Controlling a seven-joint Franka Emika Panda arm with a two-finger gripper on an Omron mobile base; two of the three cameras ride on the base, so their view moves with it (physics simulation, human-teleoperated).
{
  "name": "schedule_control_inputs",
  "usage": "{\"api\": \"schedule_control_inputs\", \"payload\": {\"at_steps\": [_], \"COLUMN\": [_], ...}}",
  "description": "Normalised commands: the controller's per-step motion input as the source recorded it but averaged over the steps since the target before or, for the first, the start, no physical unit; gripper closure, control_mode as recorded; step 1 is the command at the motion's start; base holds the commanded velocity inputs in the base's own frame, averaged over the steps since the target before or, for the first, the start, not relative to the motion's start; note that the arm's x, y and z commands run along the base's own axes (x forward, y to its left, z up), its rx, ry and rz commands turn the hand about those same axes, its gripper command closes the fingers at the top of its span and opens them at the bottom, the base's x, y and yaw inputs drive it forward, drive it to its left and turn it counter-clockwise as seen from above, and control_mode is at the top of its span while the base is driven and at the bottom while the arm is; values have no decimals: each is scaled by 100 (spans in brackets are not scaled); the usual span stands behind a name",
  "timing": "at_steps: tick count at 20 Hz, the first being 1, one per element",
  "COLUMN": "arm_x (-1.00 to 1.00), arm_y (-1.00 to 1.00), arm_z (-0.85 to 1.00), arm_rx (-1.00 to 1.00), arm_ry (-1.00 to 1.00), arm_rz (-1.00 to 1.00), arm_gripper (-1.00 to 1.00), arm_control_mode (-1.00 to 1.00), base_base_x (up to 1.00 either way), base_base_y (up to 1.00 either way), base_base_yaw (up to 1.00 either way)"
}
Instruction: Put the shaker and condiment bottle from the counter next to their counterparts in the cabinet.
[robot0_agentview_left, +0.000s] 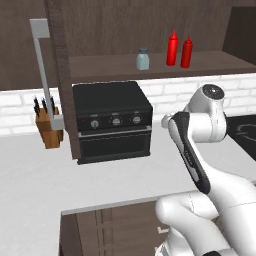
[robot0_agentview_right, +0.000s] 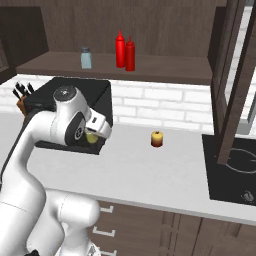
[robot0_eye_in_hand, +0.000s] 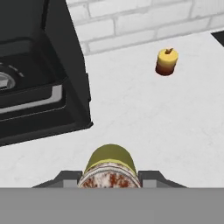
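My gripper (robot0_eye_in_hand: 110, 175) is shut on the small yellow shaker (robot0_eye_in_hand: 109, 162), whose speckled brownish cap faces the hand camera. In the right base view the shaker (robot0_agentview_right: 91, 137) shows as a yellow patch under the hand, just by the black oven's right corner, over the light-grey counter (robot0_agentview_right: 150, 170). On the cabinet's open shelf (robot0_agentview_left: 210, 67) the shorter red condiment bottle (robot0_agentview_left: 186, 51) stands right beside the taller red bottle (robot0_agentview_left: 172, 47). The pale blue-grey shaker (robot0_agentview_left: 143, 59) stands alone to their left on the same shelf.
A black toaster oven (robot0_agentview_left: 112, 120) sits on the counter under the shelf, with a knife block (robot0_agentview_left: 49, 127) to its left. A round yellow-and-red lump (robot0_agentview_right: 157, 138) lies by the brick wall. A dark cooktop (robot0_agentview_right: 235, 170) and an open cabinet door (robot0_agentview_right: 235, 75) are at the right.
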Motion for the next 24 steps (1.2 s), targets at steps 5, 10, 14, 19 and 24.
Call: {"api": "schedule_control_inputs", "payload": {"at_steps": [5, 10, 14, 19, 24], "arm_x": [0, 5, 12, 7, 19], "arm_y": [14, 14, 6, 8, 7], "arm_z": [49, 39, 30, 30, 33], "arm_rx": [0, 0, -4, -7, -9], "arm_ry": [-1, 0, 0, 0, 0], "arm_rz": [20, 20, 16, 12, 10], "arm_gripper": [100, 100, 100, 100, 100], "arm_control_mode": [-100, -100, -100, -100, -100], "base_base_x": [0, 0, 0, 0, 0], "base_base_y": [0, 0, 0, 0, 0], "base_base_yaw": [0, 0, 0, 0, 0]}}
